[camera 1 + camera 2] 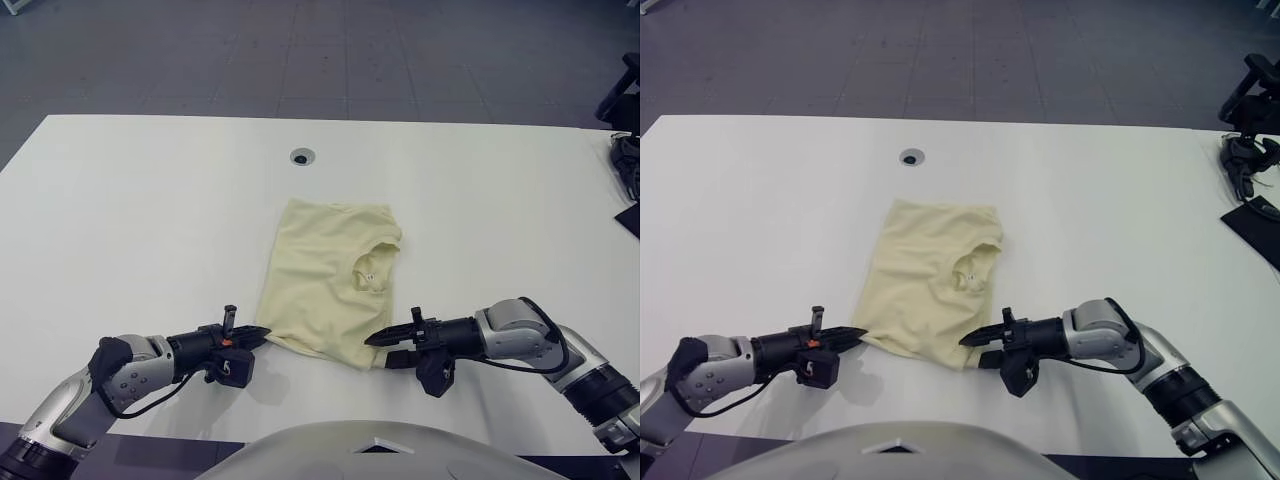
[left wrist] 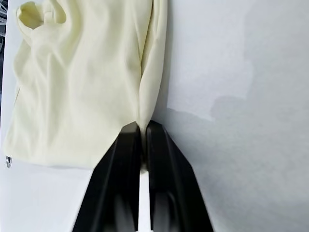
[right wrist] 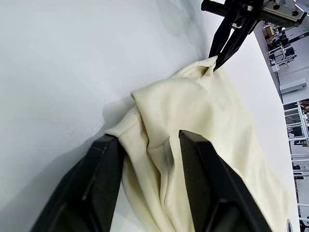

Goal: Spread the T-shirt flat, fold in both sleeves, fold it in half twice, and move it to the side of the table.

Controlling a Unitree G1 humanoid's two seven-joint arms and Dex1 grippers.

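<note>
Pinching the shirt (image 1: 320, 280) by its near left corner, my left gripper (image 1: 262, 332) is clamped on cloth; right gripper (image 1: 372, 340) straddles the near right corner, fingers (image 3: 101, 183) apart; shirt lies mid table (image 1: 150, 220); halving fold, I reckon; next: close right, lift both evenly.

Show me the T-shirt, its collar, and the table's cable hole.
T-shirt (image 1: 312, 285), left eye view, middle of folded cloth.
collar (image 1: 372, 268), left eye view, neck opening.
cable hole (image 1: 302, 156), left eye view, its centre.
</note>
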